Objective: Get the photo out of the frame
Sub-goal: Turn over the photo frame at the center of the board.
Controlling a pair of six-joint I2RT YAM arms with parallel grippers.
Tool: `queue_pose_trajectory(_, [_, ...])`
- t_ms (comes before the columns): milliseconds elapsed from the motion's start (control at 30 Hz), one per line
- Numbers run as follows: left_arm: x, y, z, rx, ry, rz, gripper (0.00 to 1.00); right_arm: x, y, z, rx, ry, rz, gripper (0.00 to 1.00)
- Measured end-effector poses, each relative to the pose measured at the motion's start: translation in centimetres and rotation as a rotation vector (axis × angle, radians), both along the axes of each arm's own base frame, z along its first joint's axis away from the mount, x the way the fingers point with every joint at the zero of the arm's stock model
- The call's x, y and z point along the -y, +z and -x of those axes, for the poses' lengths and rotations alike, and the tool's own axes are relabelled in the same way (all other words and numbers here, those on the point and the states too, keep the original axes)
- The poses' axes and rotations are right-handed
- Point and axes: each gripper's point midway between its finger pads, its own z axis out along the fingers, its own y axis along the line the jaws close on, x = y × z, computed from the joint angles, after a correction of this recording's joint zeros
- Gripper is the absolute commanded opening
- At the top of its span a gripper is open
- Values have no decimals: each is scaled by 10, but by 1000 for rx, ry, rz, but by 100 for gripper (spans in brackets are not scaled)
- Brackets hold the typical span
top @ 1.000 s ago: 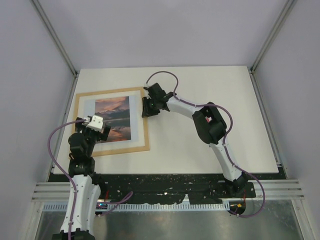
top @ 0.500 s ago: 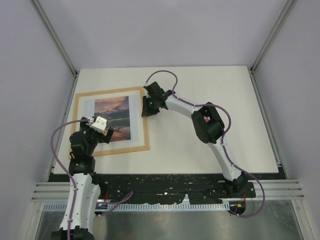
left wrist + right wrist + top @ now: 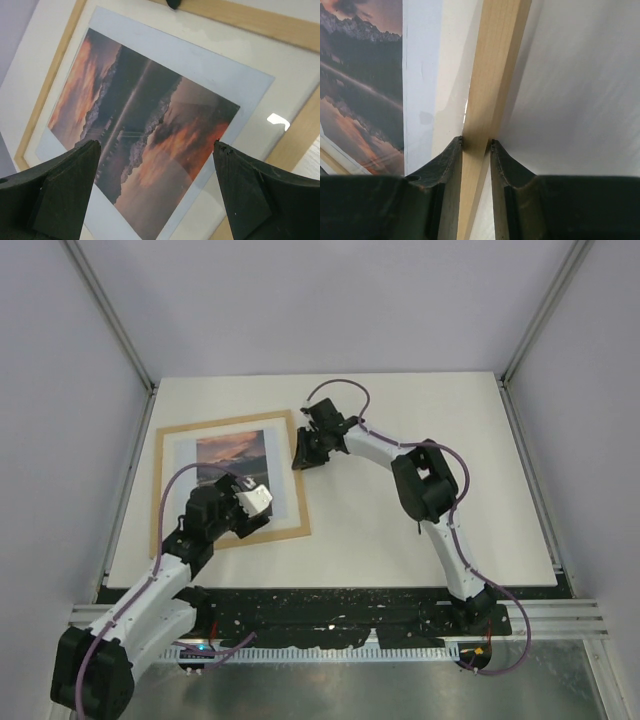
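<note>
The frame (image 3: 225,424), thin light wood strips, lies flat at the table's left with the photo (image 3: 232,452) inside it, a sunset over dark mountains with a pale border. My right gripper (image 3: 303,457) is shut on the frame's right strip; in the right wrist view its jaws (image 3: 476,143) pinch the wood strip (image 3: 495,65), the photo (image 3: 360,100) to their left. My left gripper (image 3: 250,505) hovers open over the frame's lower right part. In the left wrist view its fingers (image 3: 156,146) stand wide apart above the photo (image 3: 145,115), with the frame strip (image 3: 260,22) beyond.
The white table (image 3: 420,420) extends to the right of the frame. Grey walls and aluminium posts close in the left, right and back sides. The right arm's elbow (image 3: 425,485) hangs over the table's right part.
The left arm swung right and down, from the frame's left part to over its lower right. The frame shifted slightly to the right with the right gripper, whose jaws closed on the strip.
</note>
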Motion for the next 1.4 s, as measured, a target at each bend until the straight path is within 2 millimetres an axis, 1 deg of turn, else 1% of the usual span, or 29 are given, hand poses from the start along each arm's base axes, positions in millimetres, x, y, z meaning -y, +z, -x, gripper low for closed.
queue_pose_trajectory(100, [20, -10, 3, -22, -81, -80, 100, 20, 0, -10, -4, -25, 3, 8])
queue_pose_trajectory(200, [43, -9, 3, -14, -156, -134, 100, 45, 0, -21, -2, -57, 13, 8])
queue_pose_trajectory(333, [82, -6, 1, 3, -276, -199, 100, 82, 0, -33, -5, -107, 29, 8])
queue_pose_trajectory(367, [91, -7, 5, 4, -307, -206, 100, 93, 0, -36, -7, -121, 32, 8])
queue_pose_trajectory(433, [110, -10, 10, 5, -371, -234, 100, 112, 1, -39, -11, -143, 39, 8])
queue_pose_trajectory(500, [124, -13, 14, 0, -416, -253, 100, 133, 0, -40, -21, -165, 48, 8])
queue_pose_trajectory(567, [139, -14, 16, 1, -462, -273, 100, 147, 0, -41, -26, -179, 53, 8])
queue_pose_trajectory(633, [150, -13, 15, 10, -482, -283, 100, 158, 0, -38, -33, -183, 60, 8])
queue_pose_trajectory(767, [169, -17, 8, 38, -503, -311, 100, 169, 0, -33, -39, -182, 73, 8])
queue_pose_trajectory(867, [181, -27, 4, 52, -511, -350, 100, 172, 0, -32, -35, -177, 79, 8])
queue_pose_trajectory(933, [189, -40, 7, 52, -531, -387, 100, 175, 0, -32, -36, -179, 79, 8])
queue_pose_trajectory(1067, [199, -52, 13, 62, -557, -429, 100, 177, 1, -30, -47, -176, 73, 8])
queue_pose_trajectory(1400, [212, -52, 22, 90, -574, -433, 100, 186, 2, -20, -88, -172, 79, 8])
